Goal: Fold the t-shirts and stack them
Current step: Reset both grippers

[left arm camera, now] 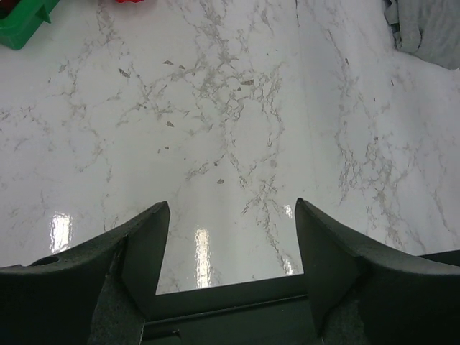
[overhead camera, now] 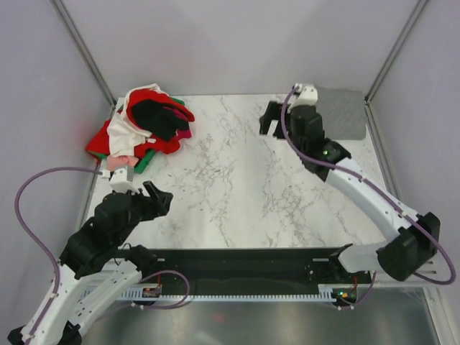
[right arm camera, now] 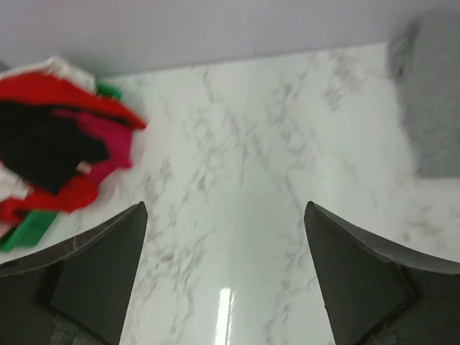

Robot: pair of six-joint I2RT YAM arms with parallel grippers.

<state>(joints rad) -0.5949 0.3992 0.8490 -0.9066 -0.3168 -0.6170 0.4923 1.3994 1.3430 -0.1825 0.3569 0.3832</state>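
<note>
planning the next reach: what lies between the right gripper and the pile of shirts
Only bare marble table between the right gripper and the pile of shirts, clearest in the top view.

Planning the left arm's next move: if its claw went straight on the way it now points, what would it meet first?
Most likely the bare table: the open left claw tilts down at it, with nothing between. The grey shirt lies off to one side.
</note>
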